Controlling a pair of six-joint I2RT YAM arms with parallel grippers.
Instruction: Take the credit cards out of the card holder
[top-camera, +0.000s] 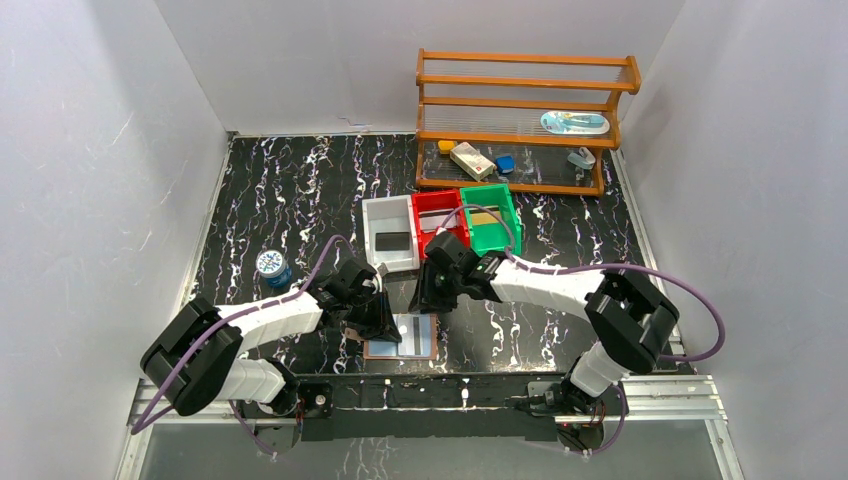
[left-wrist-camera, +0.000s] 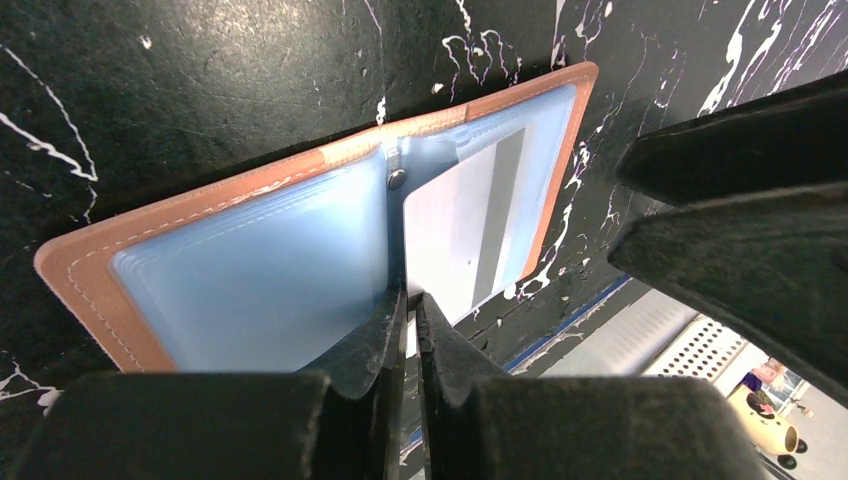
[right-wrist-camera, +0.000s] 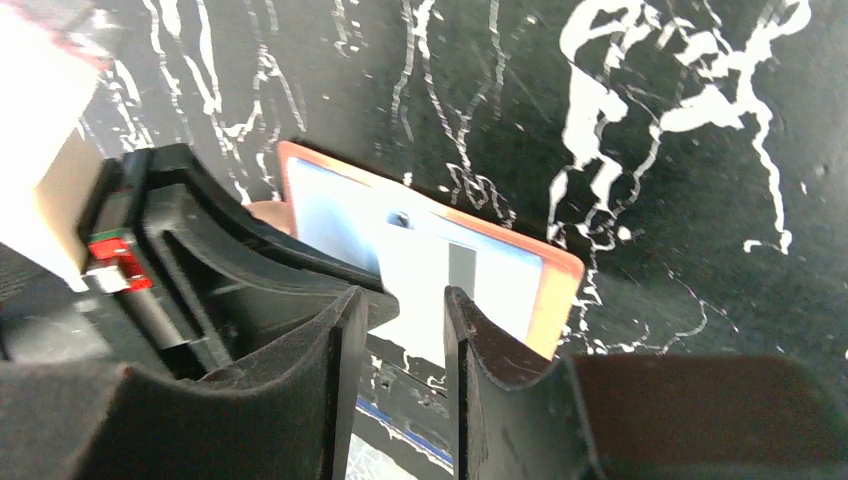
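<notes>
The black two-finger left gripper is seen at the bottom centre of the left wrist view. Its jaws stand almost together over the near edge of the tan-brown leather bifold card holder. Whether a thin leaf of lining is pinched between them cannot be told.

The card holder is laid open on the black, white-veined tabletop, low in the centre of the top view, with its light blue pockets turned upward. A pale whitish-grey plastic credit card with a dark stripe is seen across the holder's right half, its near end reaching past the holder's edge.

Just over it, the black right gripper is poised with its jaws apart and nothing between them. The card shows through the gap.

The card is judged light, thin, stiff and slick, so a slip is likely. It is best taken at its exposed near edge, with a pad on each face, while the soft, light holder is pinned down so that it is not dragged along.

Farther up the top view, a white plastic bin, a red bin and a green bin are set in a row. A small blue-lidded jar is seen to their left. A wooden rack stands at the upper right.
</notes>
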